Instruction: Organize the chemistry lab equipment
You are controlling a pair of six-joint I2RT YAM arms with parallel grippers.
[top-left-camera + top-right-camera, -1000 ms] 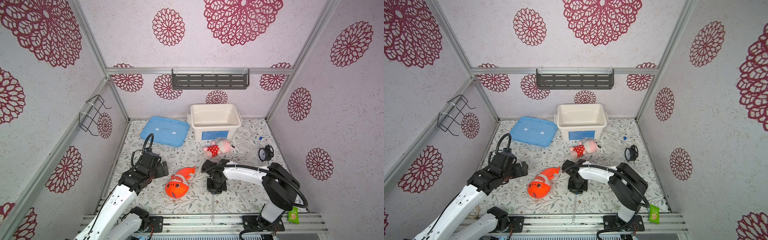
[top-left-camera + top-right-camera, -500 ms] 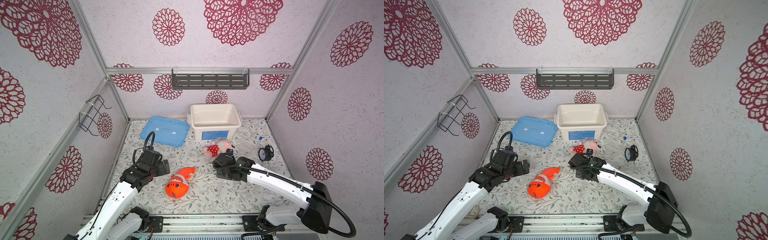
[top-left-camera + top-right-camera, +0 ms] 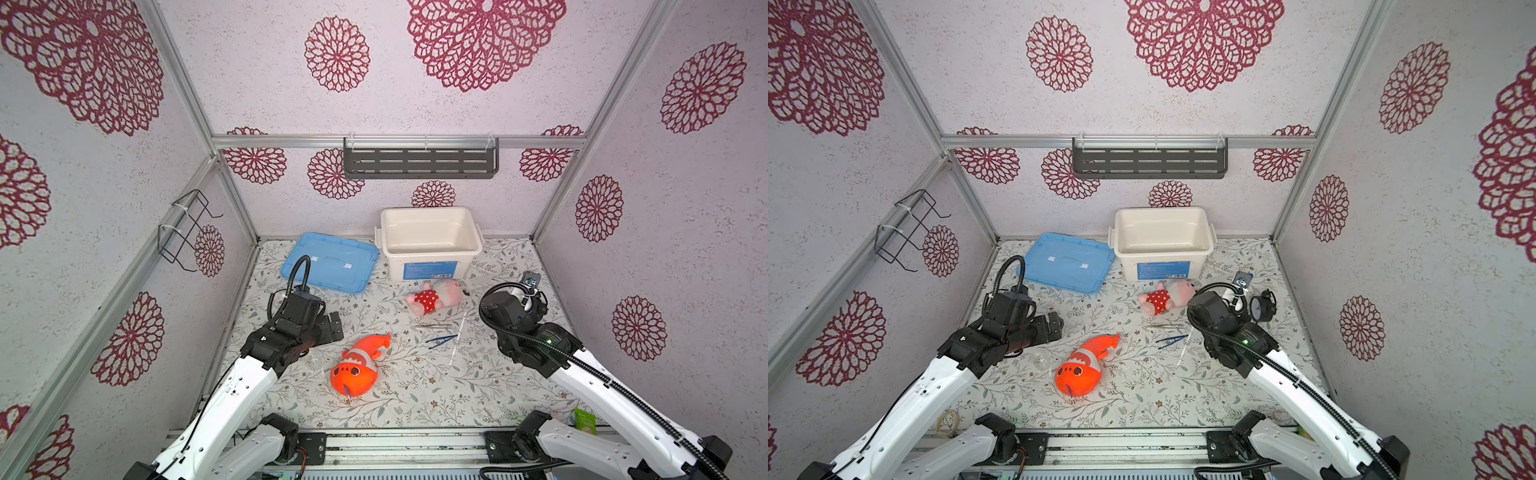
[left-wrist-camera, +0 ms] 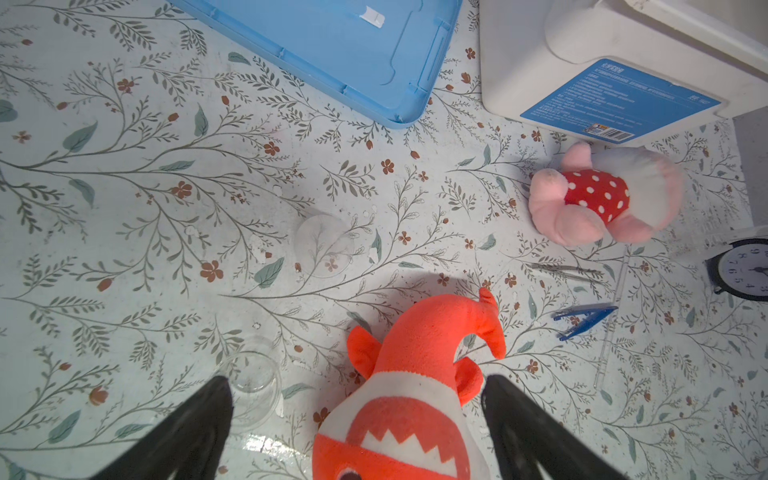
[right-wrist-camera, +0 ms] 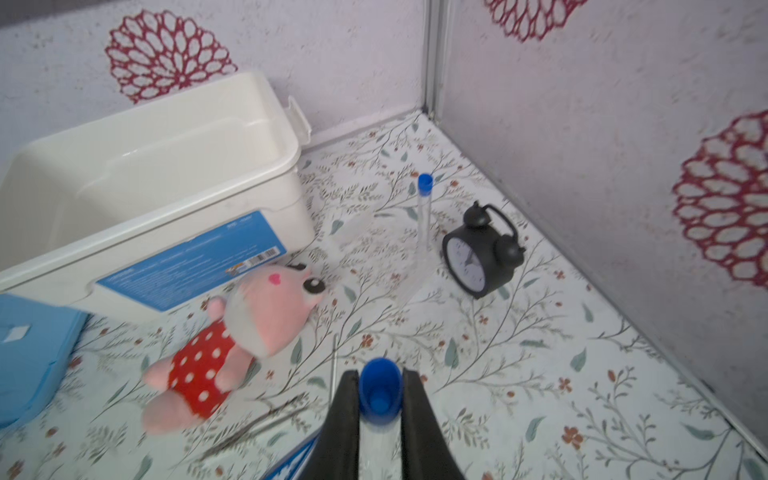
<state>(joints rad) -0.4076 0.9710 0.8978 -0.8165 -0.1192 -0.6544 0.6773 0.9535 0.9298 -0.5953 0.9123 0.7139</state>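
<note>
LAB BENCH: The right gripper [image 5: 380, 374], jaws clamped on a clear blue-capped tube [image 5: 380, 395], holds it above the bench [image 3: 415, 399] nr the right edge, cap end facing the wrist camera. A second blue-capped tube [image 5: 423, 224] stands upright toward the back right corner, just beside a black alarm clock [image 5: 478, 257].

The left gripper [image 4: 356, 380], jaws spread wide & gripping nothing, hangs over the left half of the bench above the orange plush fish [image 3: 357, 365]. Clear round glassware [image 4: 253, 382] sits just beside the fish's head, on the side toward the left edge.

At mid-bench, btwn the fish & the right arm, lie the dark blue tweezers [image 3: 440, 341] w/ the thin white rod [image 3: 457, 343] just beside them; contact can't be told. The slim metal tool [image 3: 432, 327] lies btwn the tweezers & the pink plush doll [image 3: 434, 297].

The white bin [image 3: 469, 262] stands open at the middle of the back edge, the doll just in front. The blue lid [image 3: 330, 264] lies flat beside the bin, toward the back left corner.
</note>
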